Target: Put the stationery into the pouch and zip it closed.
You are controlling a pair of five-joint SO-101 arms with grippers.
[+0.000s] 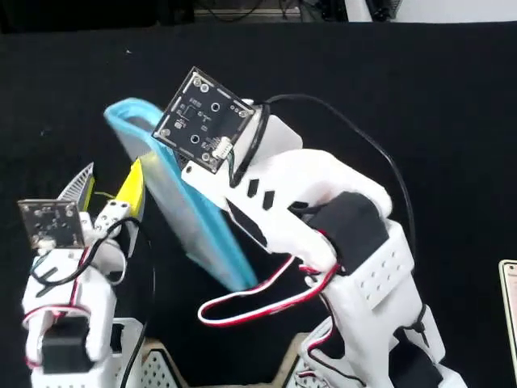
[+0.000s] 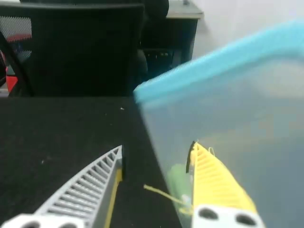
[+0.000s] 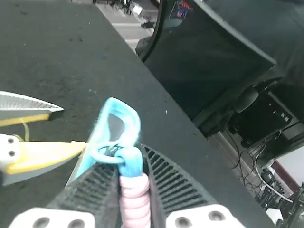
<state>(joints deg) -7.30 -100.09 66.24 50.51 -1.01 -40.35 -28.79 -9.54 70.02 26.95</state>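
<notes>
The pouch [image 1: 190, 210], translucent with a light blue rim, hangs tilted above the black table. My right gripper [image 3: 128, 159] is shut on the pull looped to its blue rim end [image 3: 124, 118], with a pink ribbed piece [image 3: 135, 199] between the black fingers; in the high view the wrist camera board covers this grip. My left gripper [image 1: 113, 170] stands open beside the pouch's lower face. Its yellow finger [image 2: 213, 183] lies against the pouch wall [image 2: 237, 109], and its grey finger [image 2: 88, 192] is clear of it. A faint green shape [image 2: 176, 183] shows through the wall.
A white object [image 1: 509, 291] lies at the table's right edge. The black cloth [image 1: 420, 105] is bare at the back and right. A dark chair [image 2: 71, 47] stands beyond the table's far edge.
</notes>
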